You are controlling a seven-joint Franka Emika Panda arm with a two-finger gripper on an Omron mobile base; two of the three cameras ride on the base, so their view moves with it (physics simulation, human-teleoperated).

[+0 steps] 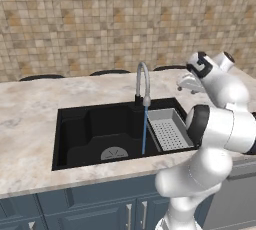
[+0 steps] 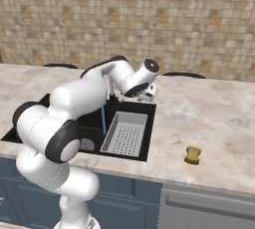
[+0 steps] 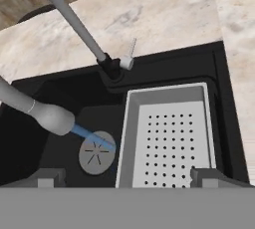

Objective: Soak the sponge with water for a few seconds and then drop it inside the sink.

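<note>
The sponge [image 2: 192, 155], a small yellow-orange block, lies on the counter to the right of the sink [image 1: 75, 134], well apart from the gripper. Water [image 1: 144, 130] falls in a thin blue stream from the curved faucet [image 1: 142, 79] into the basin, to the right of the drain [image 3: 97, 154]; the stream also shows as water [image 2: 103, 121] and water [image 3: 92, 136]. My gripper [image 2: 148, 92] hangs above the sink's back right corner, over the strainer tray. In the hand view the gripper [image 3: 129, 178] is open, with nothing between its fingertips [image 3: 50, 177].
A grey perforated strainer tray [image 3: 169, 138] fills the right part of the basin. A small faucet handle [image 3: 127, 62] stands behind it. Marble counter [image 2: 209, 118] stretches to the right, and a tiled wall [image 1: 100, 19] rises at the back.
</note>
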